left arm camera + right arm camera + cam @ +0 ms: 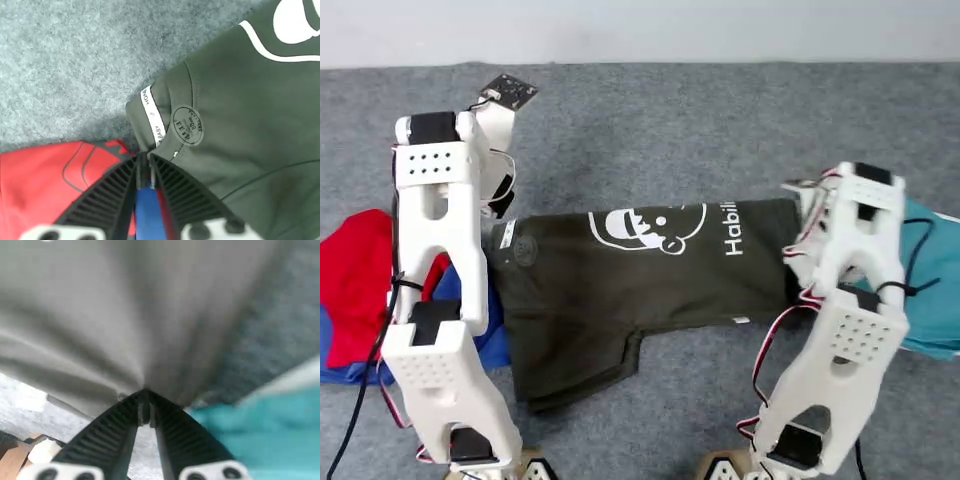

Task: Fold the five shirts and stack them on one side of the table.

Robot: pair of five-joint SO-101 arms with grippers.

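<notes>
Black ribbed fingers (175,187) of the left gripper (144,159) are pressing together w/ the neck edge of the olive shirt (240,115) pinched at their tips. They are gripping right beside the white neck label (152,117) & the round stamp (187,125).

The right gripper (145,397) is likewise clamping tight on olive cloth (125,315), which is fanning out from the tips in taut creases.

From the high view, the olive shirt (620,290) is lying spread across the middle of the grey table cover (670,120). Its neck end is sitting at the left gripper (503,205) and its far end at the right gripper (802,225). The white print (645,228) is facing up, and one sleeve (580,370) is sticking out toward the arm bases.

A red shirt (355,270) is lying crumpled beside the left arm, just next to the neck end, over a blue shirt (485,345). Blue cloth (147,215) is also showing between the left fingers.

A teal shirt (935,300) is lying just beside the right gripper, partly under that arm.
</notes>
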